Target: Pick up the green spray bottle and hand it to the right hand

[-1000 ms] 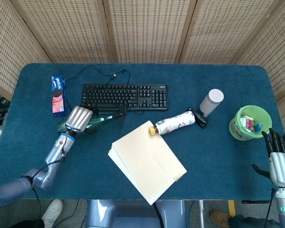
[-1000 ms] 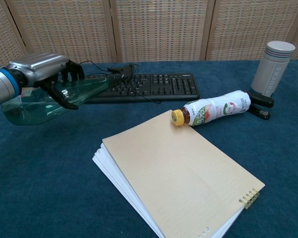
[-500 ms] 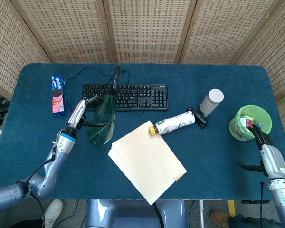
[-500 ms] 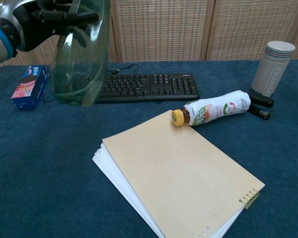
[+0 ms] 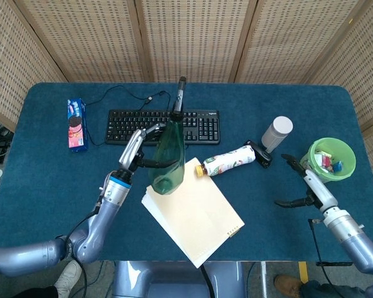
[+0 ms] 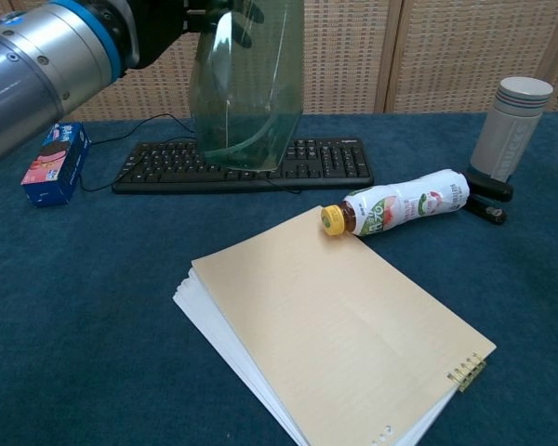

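Rightward now, left hand (image 5: 135,151) grips green spray bottle (image 5: 169,158); right hand (image 5: 303,184) spread, empty.

1 green spray bottle (image 5: 168,162), 1 drink bottle (image 5: 229,161), 1 keyboard (image 5: 163,125), 1 notebook (image 5: 193,210), 1 cookie pack (image 5: 76,124), 1 tumbler (image 5: 276,133), 1 green bowl (image 5: 328,160), 1 stapler (image 5: 259,153).

Upright translucent green spray bottle (image 5: 168,162), aloft.

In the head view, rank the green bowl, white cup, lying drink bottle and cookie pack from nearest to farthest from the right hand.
From the right hand:
1. Green bowl, just beyond it at the table's right side.
2. White cup, behind, toward centre.
3. Drink bottle, lying mid-table.
4. Cookie pack, far left.
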